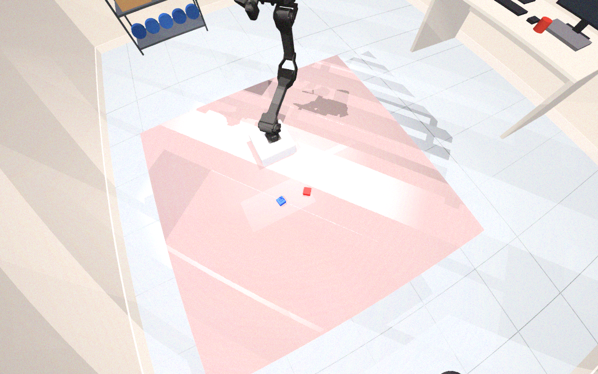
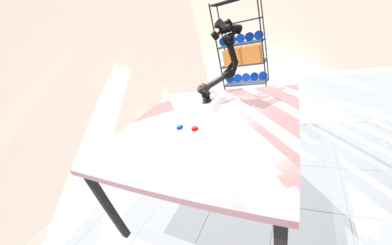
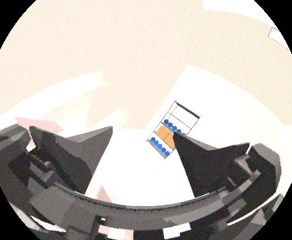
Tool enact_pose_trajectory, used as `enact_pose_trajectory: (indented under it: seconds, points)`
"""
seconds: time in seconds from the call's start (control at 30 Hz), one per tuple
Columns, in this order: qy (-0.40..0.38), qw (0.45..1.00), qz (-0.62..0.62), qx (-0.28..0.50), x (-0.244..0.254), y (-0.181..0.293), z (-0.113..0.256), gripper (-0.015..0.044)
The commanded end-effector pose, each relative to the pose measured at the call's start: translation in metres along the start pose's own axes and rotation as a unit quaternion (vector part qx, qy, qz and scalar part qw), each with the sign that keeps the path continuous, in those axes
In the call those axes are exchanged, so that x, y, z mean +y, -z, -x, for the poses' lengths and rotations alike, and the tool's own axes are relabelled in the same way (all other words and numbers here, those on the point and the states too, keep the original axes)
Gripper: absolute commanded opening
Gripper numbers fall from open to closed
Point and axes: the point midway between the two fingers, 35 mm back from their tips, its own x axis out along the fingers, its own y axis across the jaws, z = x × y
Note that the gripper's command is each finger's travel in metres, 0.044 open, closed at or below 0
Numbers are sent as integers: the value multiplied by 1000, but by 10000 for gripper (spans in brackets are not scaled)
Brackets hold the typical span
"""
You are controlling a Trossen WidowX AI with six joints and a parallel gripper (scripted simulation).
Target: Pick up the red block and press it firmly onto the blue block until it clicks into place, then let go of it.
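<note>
The red block (image 1: 307, 191) (image 2: 194, 128) lies on the table, a short way to the right of the blue block (image 1: 281, 200) (image 2: 179, 127), which shows studs on top. The two blocks are apart. My gripper (image 1: 250, 10) (image 2: 214, 34) (image 3: 143, 131) is raised high above the arm's base, far from both blocks. Its fingers stand wide open with nothing between them. In the wrist view neither block shows; the fingers point toward the wall and a shelf.
The arm's white base block (image 1: 275, 149) (image 2: 212, 105) stands at the back of the table (image 1: 338, 279) (image 2: 191, 170). A metal shelf (image 1: 161, 21) (image 2: 243, 54) (image 3: 173, 131) with blue cylinders and cardboard boxes stands behind. A desk (image 1: 501, 41) with a monitor stands at the right.
</note>
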Motion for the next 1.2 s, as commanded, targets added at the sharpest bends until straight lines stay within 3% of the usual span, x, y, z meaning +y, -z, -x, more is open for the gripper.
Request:
enact_pose_trajectory:
  seconds: [0.0,0.13,0.53,1.0,1.17]
  points:
    - [0,1000,0,0,0,0,0,426]
    - [1,1000,5,-19,10,-20,-5,440]
    - [-43,981,40,-187,112,-155,-13,440]
    - [-211,918,16,-335,280,-255,49,440]
    - [-241,892,81,-374,338,-268,77,440]
